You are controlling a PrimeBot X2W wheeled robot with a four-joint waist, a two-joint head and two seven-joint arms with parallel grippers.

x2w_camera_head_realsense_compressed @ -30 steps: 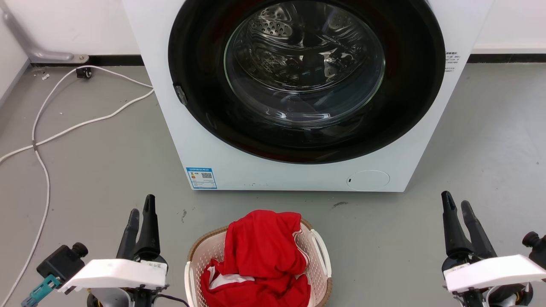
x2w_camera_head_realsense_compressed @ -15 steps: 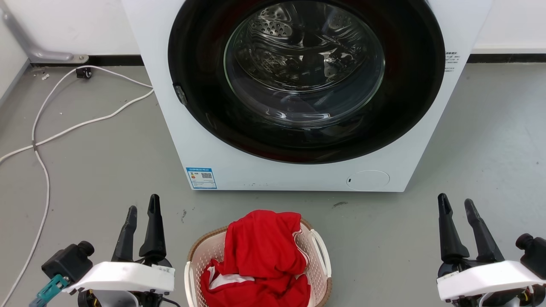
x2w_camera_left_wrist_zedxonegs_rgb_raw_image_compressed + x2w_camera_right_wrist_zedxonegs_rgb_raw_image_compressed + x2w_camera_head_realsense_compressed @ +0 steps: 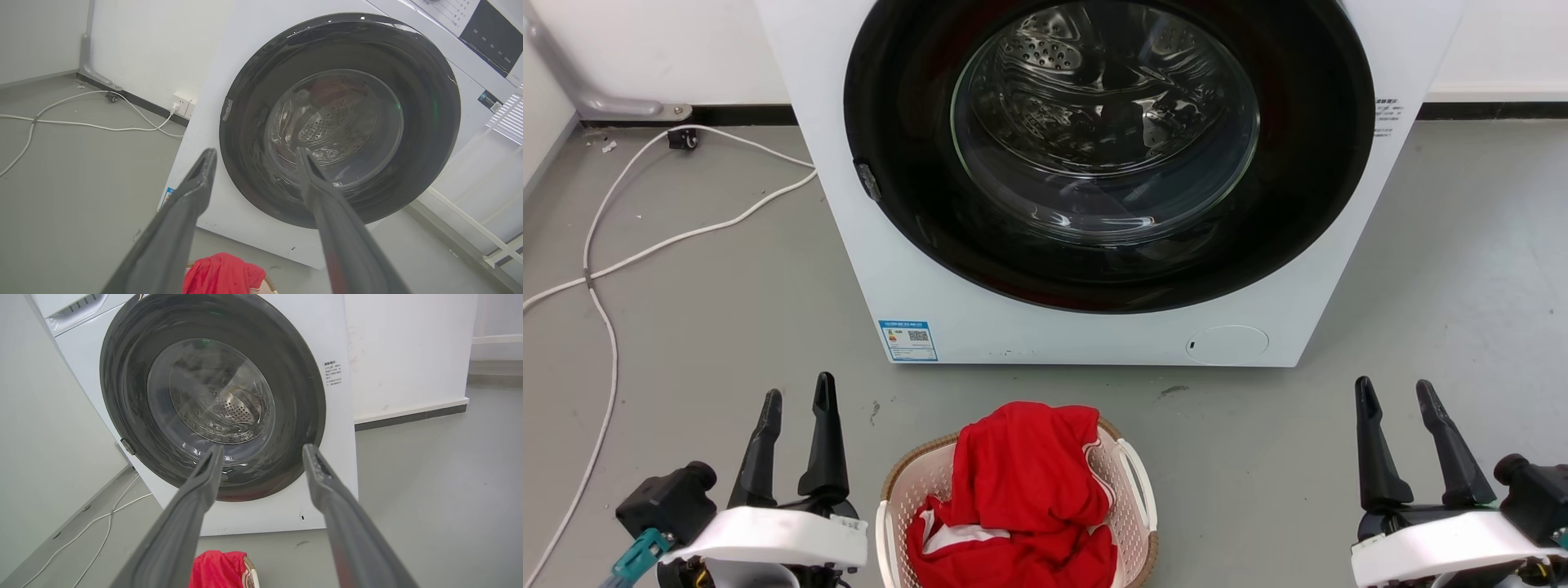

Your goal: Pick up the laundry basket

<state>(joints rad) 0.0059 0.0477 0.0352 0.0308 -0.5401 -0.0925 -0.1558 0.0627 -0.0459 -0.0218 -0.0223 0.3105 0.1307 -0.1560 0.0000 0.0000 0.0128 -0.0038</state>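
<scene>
Head view, jaws still open, basket (image 3: 1125, 523) unmoved

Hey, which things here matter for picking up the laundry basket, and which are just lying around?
Job:
laundry basket, holding a red garment
left gripper and right gripper, both open, either side of it

Lying about:
washing machine
white cable

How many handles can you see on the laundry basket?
2. The right handle and the left handle, on opposite sides of the laundry basket; the red garment could hide more.
</scene>
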